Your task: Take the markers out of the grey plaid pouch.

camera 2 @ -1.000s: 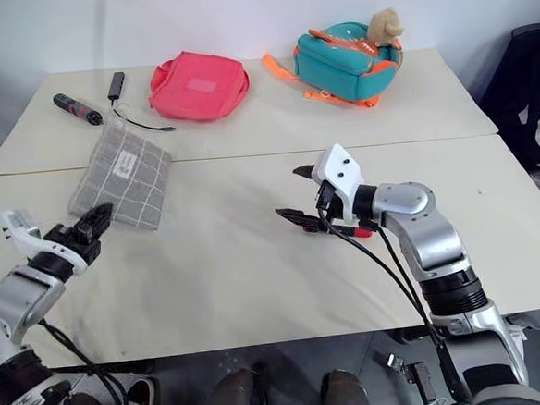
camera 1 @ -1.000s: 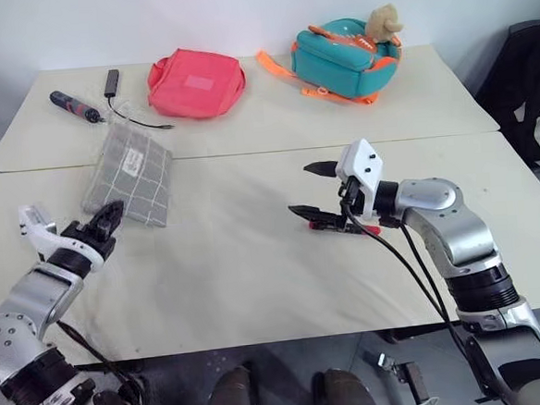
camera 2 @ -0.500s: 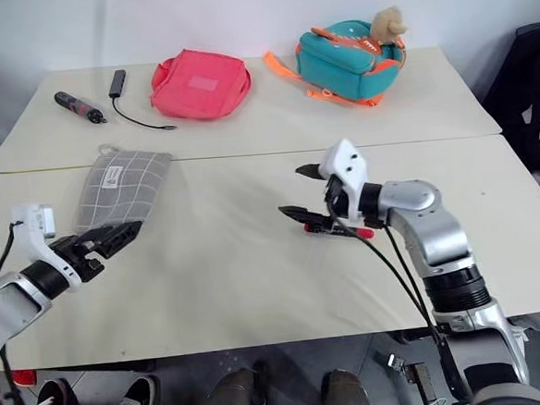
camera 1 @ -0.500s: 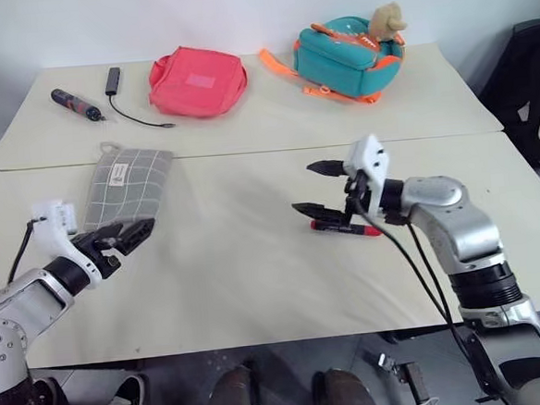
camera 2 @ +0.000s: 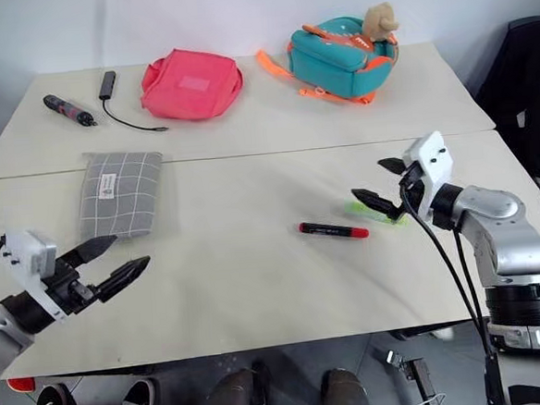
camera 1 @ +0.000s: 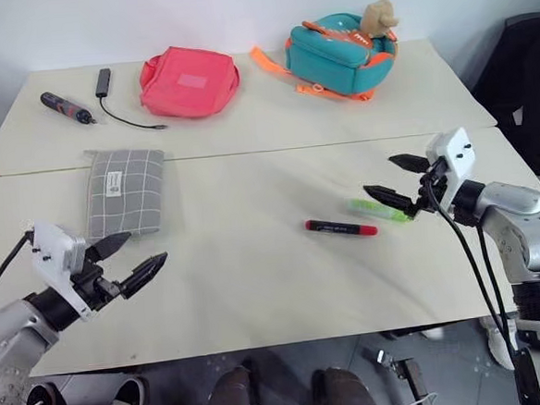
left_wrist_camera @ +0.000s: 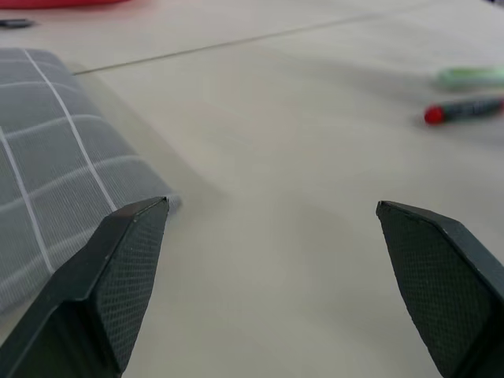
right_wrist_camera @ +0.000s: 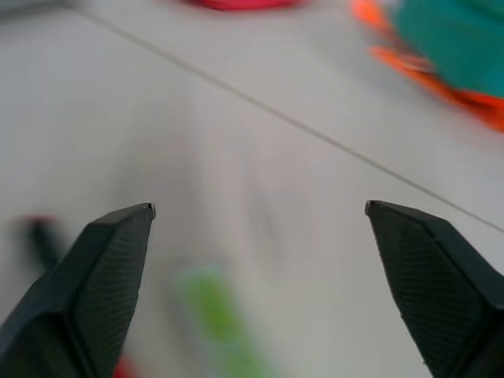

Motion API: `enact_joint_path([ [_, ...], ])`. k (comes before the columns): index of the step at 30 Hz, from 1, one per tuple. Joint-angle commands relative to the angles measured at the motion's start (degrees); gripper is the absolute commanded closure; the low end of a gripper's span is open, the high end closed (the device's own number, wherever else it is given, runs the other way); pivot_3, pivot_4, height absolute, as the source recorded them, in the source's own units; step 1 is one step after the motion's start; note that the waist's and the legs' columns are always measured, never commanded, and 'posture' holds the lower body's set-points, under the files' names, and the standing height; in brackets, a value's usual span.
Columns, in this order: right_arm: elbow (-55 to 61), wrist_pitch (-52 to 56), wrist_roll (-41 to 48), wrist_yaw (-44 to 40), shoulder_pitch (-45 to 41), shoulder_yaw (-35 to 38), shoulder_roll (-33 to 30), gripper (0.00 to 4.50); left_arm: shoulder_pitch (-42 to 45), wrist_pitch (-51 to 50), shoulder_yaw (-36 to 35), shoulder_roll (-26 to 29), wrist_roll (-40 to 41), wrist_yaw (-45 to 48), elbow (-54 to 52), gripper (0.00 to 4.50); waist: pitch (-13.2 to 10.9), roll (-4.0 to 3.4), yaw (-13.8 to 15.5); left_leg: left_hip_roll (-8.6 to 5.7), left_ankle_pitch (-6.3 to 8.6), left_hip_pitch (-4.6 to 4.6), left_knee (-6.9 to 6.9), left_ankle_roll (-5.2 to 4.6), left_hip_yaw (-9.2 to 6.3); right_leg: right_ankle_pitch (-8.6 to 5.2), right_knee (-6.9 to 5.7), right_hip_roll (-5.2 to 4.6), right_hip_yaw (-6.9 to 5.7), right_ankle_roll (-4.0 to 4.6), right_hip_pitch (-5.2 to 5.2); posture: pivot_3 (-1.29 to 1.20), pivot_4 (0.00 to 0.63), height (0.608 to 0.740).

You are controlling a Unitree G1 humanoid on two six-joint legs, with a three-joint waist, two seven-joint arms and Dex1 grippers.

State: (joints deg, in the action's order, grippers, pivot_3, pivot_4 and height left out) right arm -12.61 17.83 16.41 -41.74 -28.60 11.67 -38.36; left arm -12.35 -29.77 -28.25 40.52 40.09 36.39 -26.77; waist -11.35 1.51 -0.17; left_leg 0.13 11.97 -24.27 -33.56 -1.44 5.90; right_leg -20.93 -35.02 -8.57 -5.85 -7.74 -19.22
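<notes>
The grey plaid pouch (camera 1: 125, 190) lies flat on the left of the near table. A black marker (camera 1: 341, 227) with red ends lies on the table right of centre. A light green marker (camera 1: 379, 209) lies just beyond it, partly behind my right gripper's lower finger. My left gripper (camera 1: 131, 255) hovers open near the table's front edge, below the pouch and apart from it. Over the green marker my right gripper (camera 1: 393, 179) stands open, holding nothing. In the left wrist view the pouch (left_wrist_camera: 47, 142) sits beside my fingers, with both markers far off.
On the far table lie a pink pouch (camera 1: 190, 80), a teal bag (camera 1: 341, 54) with orange straps and a plush toy, a dark pen-shaped tool (camera 1: 62, 106) and a small black device with a cable (camera 1: 103, 82). A dark chair (camera 1: 524, 64) stands at the right.
My left gripper let go of the pouch, opened and drew back toward the front edge; the pouch now lies flat. My right gripper swung right, uncovering the black marker and green marker.
</notes>
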Motion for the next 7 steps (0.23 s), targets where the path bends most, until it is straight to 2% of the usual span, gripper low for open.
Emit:
enact_joint_path([
  [1,-7.2,-6.6,-2.4,5.8,-1.3,3.8,-0.1,0.0,-0.2,4.8,0.7,-1.1,-2.8,2.1,0.0,0.01,0.0,0.0,0.2,-0.01,0.0,-0.01,-0.06,-0.02,-0.01,0.01,-0.02,0.0,-0.01,-0.01,0.0,0.0,0.15,0.74],
  [7,-17.4,-12.9,-4.0,12.2,-3.1,5.2,1.5,0.0,-0.7,7.3,3.1,-1.5,-5.7,4.2,0.8,0.01,0.0,-0.04,-0.2,0.11,-0.02,-0.04,-0.19,-0.06,0.07,0.11,-0.08,-0.01,0.03,0.02,-0.02,0.0,0.15,0.74],
])
